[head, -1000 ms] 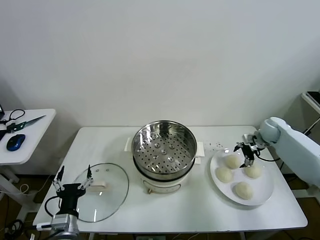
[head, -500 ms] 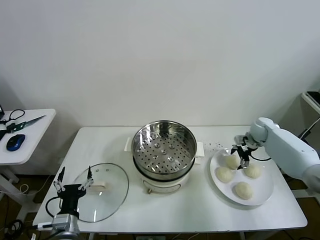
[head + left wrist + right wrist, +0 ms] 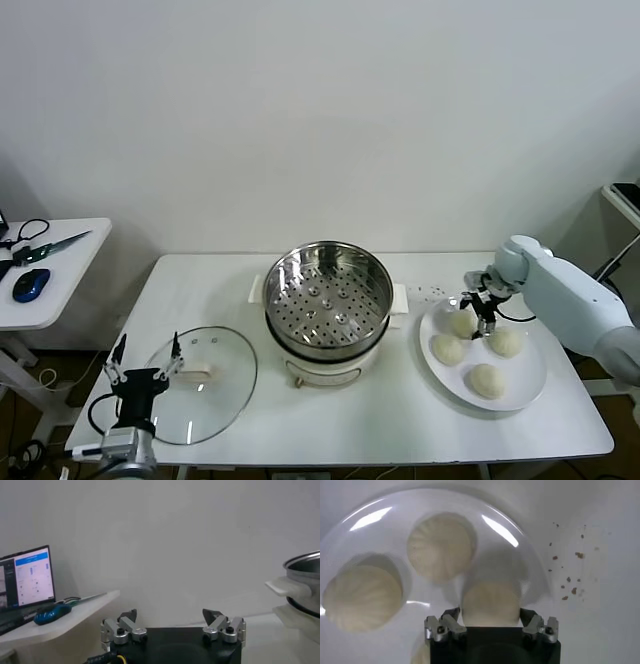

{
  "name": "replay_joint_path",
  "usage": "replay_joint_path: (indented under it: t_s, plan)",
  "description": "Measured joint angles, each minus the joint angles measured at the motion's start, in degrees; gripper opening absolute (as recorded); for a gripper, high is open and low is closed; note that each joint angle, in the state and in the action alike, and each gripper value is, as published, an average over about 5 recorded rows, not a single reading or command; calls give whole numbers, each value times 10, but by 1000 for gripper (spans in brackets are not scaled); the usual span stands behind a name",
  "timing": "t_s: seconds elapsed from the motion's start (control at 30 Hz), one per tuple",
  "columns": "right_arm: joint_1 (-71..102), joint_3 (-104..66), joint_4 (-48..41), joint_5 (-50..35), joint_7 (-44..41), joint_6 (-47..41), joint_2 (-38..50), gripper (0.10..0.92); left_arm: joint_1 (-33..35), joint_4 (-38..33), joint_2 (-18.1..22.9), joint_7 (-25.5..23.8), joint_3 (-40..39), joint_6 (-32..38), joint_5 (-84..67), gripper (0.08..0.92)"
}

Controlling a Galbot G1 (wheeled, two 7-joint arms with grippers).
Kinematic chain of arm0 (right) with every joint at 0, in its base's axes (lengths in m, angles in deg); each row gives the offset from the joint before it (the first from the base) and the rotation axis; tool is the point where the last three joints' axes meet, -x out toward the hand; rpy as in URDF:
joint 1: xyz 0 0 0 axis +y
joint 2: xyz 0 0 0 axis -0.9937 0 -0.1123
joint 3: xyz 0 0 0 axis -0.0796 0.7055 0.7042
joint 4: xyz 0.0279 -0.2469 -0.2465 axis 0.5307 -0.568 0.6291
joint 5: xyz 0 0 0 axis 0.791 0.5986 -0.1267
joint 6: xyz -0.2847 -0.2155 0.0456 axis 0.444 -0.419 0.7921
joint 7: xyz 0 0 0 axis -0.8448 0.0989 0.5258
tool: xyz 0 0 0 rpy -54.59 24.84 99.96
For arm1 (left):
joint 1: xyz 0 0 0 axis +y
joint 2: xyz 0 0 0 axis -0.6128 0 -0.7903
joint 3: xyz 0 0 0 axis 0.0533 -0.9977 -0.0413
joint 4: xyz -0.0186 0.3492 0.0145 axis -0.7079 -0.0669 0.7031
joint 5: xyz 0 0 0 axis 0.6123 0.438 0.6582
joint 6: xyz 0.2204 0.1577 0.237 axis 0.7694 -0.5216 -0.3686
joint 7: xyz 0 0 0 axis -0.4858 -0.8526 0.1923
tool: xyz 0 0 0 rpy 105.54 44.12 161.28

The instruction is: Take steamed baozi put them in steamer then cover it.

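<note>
Moved inward since earlier: my right gripper [image 3: 476,310], jaws straddling the rear baozi [image 3: 491,604] on the plate [image 3: 527,385], grasp unconfirmed; left gripper [image 3: 146,357] spread wide.

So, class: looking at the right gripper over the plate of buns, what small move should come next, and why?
Probably finish closing the right gripper on the rear baozi, then lift. Its fingers already straddle that bun on the plate, and the steamer stands uncovered and empty.

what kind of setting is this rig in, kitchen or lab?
Likely a lab or office test bay, not a kitchen: a plain white table against a bare white wall, and a white side desk holding a laptop with a lit screen, a blue computer mouse and scissors.
</note>
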Motion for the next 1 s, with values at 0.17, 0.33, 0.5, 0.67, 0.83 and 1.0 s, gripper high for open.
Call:
replay_joint_path:
  t_s: [0.17,0.33,0.5,0.67,0.83,1.0]
  plan:
    - [-5,3,3,-5,-1,2,2,704,4,-2,1,0,-1,1,0,823]
    - [-22,19,13,-19,-4,8,9,697,7,-4,2,1,-1,2,-1,823]
    - [-67,57,34,-47,-14,23,13,696,10,-7,2,1,-1,2,-2,823]
    - [-145,121,69,-88,-26,47,9,696,13,-12,2,1,-3,1,-2,823]
    - [-234,184,112,-123,-34,76,-7,696,14,-16,2,1,-6,0,-2,823]
    - [-305,221,151,-122,-37,121,-41,696,18,-20,3,1,-9,-1,-1,823]
